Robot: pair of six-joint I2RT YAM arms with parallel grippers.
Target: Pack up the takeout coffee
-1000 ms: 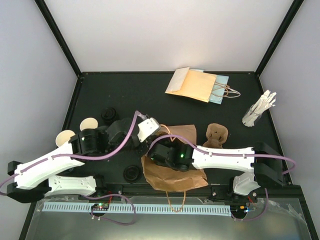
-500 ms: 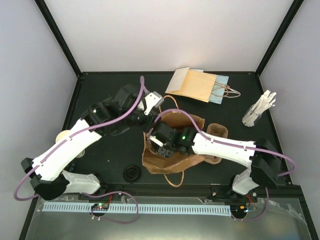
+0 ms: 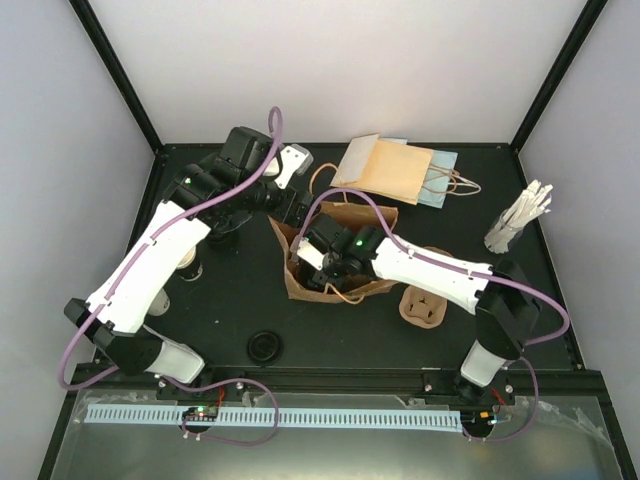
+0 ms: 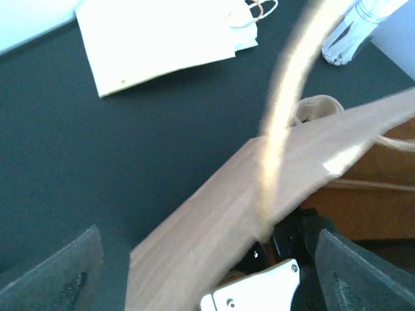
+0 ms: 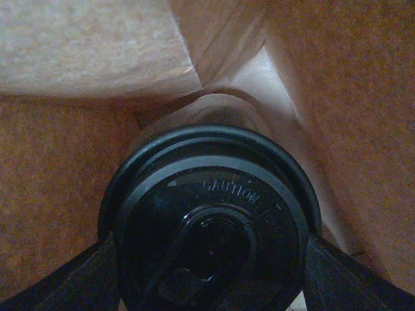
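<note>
Soft even light; bag handle [image 4: 285, 97] motion-blurred, flat paper bags [image 4: 162, 39] overexposed.

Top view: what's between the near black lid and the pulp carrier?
Bare table only, from black lid to pulp carrier, in the top view.

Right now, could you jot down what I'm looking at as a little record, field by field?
bag: brown paper bag, standing open mid-table
right gripper: down inside the bag, closed on a black-lidded takeout cup
left gripper: open at the bag's rim, holding nothing
second cup: cream-white paper cup with a black sleeve, left of the bag, partly under the left arm
spare lid: black round lid, near the front edge
carrier: brown moulded-pulp cup carrier, right of the bag
</note>
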